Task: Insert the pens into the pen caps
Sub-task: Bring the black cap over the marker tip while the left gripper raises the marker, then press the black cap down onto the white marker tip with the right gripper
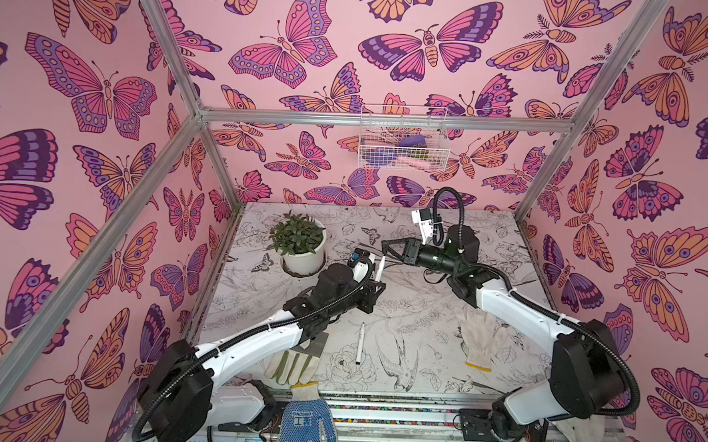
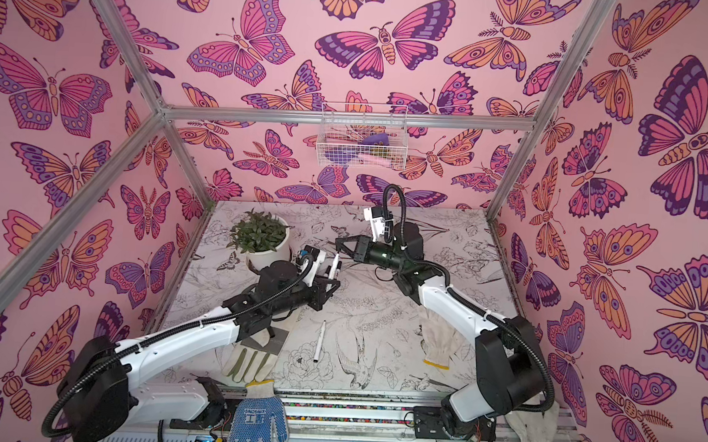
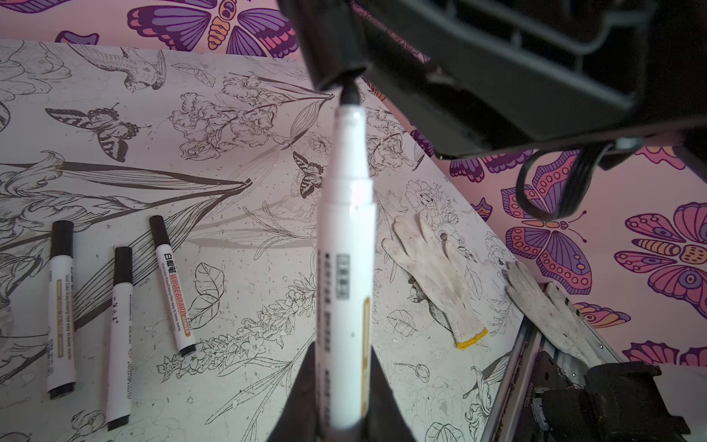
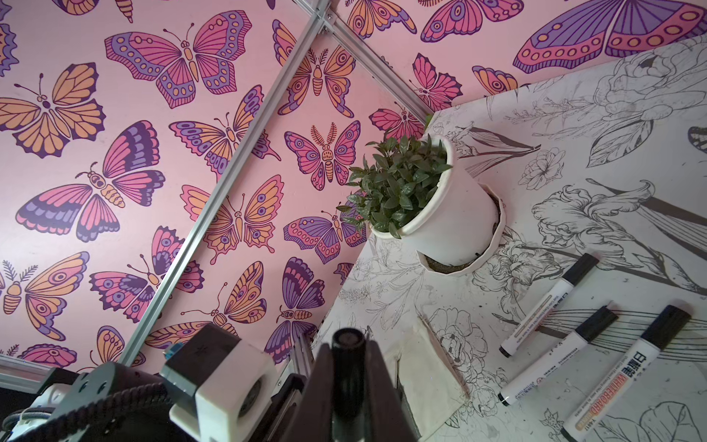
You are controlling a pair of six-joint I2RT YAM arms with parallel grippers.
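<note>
The left gripper (image 3: 344, 390) pinches a pen (image 3: 346, 248) by its lower barrel, raised over the table (image 3: 229, 229). Its dark tip sits right at the cap (image 4: 347, 338), pinched in the right gripper (image 4: 350, 367); contact is unclear.

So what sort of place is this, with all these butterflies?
Probably a staged robot test booth, not a real room: butterfly-print panels on a bare aluminium frame, robot arms, left and right, mounted at a small table, and props like a potted plant.
</note>
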